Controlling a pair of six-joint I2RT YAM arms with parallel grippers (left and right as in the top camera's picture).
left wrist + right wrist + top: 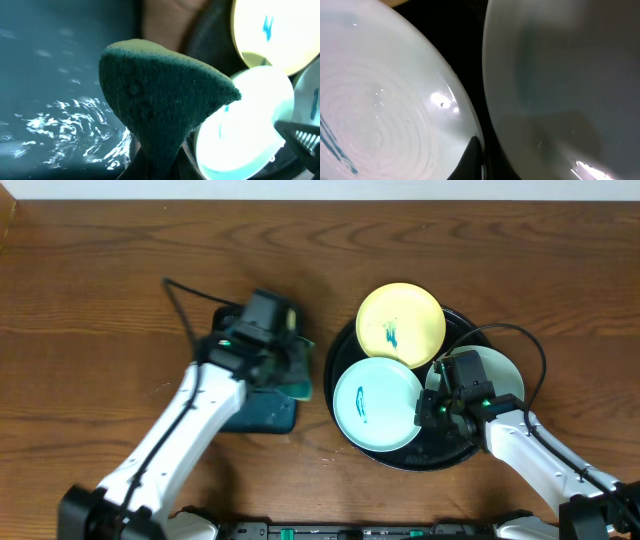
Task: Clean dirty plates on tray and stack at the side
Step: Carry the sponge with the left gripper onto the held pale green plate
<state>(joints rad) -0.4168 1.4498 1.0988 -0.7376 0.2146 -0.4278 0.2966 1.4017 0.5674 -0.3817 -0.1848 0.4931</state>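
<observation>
**Sponge pinched beside the tray, right jaws closed among the plates**

The right gripper (440, 408) sits low over the right half of the round black tray (345, 350), and its jaws are closed. Its wrist camera shows two dark fingertips (471, 159), cut off at the bottom edge. They straddle the rim of the left-hand plate. The pale plate on the tray's right side (497, 375) is partly covered by this gripper. From the wrist it fills the right half of the frame as a blurred grey-white surface, and any mark at its centre is too soft to read.

The mint plate (378, 403) lies on the tray's near-left part, with a thin blue-green smear at its centre. The pale yellow plate (400, 323) lies on the tray's far side, overhanging the rim, with a blue-green smear of its own. Its near edge lies under the mint plate.

Just left of the tray, the left gripper (290, 370) holds a dark green sponge (160, 95). Its jaws are closed on the sponge's lower end, which narrows out of the frame, and the fingertips show on either side of it. The sponge blocks much of that camera's view towards the tray.

Under this arm, beside the tray's left rim, lies a rectangular dark teal tray (262, 415), glinting in the wrist view. A black cable (535, 355) loops over the tray's right edge above the wooden bench (100, 290).
</observation>
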